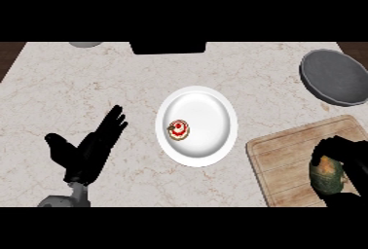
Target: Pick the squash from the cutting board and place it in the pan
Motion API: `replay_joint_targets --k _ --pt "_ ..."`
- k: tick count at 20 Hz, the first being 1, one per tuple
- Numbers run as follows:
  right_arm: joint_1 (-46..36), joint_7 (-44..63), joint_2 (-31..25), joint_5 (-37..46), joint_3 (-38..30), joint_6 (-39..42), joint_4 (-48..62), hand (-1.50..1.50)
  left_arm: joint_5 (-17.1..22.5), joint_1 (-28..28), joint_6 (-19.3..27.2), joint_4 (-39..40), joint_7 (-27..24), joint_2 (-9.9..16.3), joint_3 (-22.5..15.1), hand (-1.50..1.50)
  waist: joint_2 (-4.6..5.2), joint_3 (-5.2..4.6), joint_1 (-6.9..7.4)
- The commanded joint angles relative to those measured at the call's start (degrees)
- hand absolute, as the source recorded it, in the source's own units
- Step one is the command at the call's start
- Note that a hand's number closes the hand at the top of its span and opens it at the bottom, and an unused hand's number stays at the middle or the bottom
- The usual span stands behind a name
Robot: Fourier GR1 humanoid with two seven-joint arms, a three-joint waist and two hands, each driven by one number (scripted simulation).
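In the head view, the mottled green-and-tan squash (328,174) is seen low over the pale wooden cutting board (287,160), enclosed by the curled fingers of the black right hand (351,160). The grasp is judged made; whether the squash is lifted off the board cannot be told. The carry to the round dark grey pan (335,77), well apart near the counter's far right, remains. The black left hand (90,148) is held spread, resting, beside a white round plate (208,124) bearing a small red-topped pastry (179,130).

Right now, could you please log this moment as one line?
phase: grasp | right robot hand: curled round squash on cutting board | left robot hand: open, resting | pan: far right, holds nothing
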Motion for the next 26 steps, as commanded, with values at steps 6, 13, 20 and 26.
replay_joint_targets --k 6,13,20,26 --pt "0.28 -6.04 4.46 -28.93 -16.44 3.23 0.56 1.50 0.80 -0.37 -1.62 1.07 -1.03 -0.13 0.96 0.00 0.41 0.03 1.46" --pt "-11.19 -8.46 4.95 -30.50 -20.38 8.05 17.81 1.50 -1.72 -3.37 0.08 0.67 2.01 -2.61 -0.32 0.00 0.49 0.00 2.47" --pt "-25.40 -19.62 6.11 -16.09 -17.74 -2.85 42.69 1.50 -0.52 -3.53 -2.28 -0.36 3.10 -0.93 1.12 0.00 0.76 0.05 3.57" --pt "-36.00 -26.67 6.64 -16.29 -25.00 -12.21 61.83 1.50 -3.49 -0.86 -1.40 0.18 0.18 -2.53 -0.95 0.00 0.97 0.13 4.35"
